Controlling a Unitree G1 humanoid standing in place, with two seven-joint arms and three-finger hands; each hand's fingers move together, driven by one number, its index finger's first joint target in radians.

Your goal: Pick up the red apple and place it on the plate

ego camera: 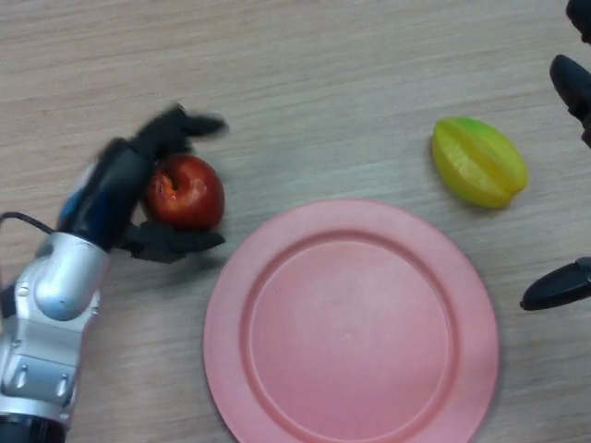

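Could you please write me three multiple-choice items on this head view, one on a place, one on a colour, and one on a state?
1. Where is the red apple?
A. on the pink plate
B. on the table, left of the plate
C. beside the star fruit

2. What colour is the star fruit?
A. yellow with a green tinge
B. purple
C. white

3. What is the left hand doing?
A. lying flat on the plate
B. closing round the apple
C. holding the star fruit

Answers:
1 B, the apple sits on the wood beyond the plate's left rim.
2 A, its skin is yellow, greener at the top.
3 B, its fingers above and thumb below curl round the apple.

The right hand shows at the right edge, holding nothing.
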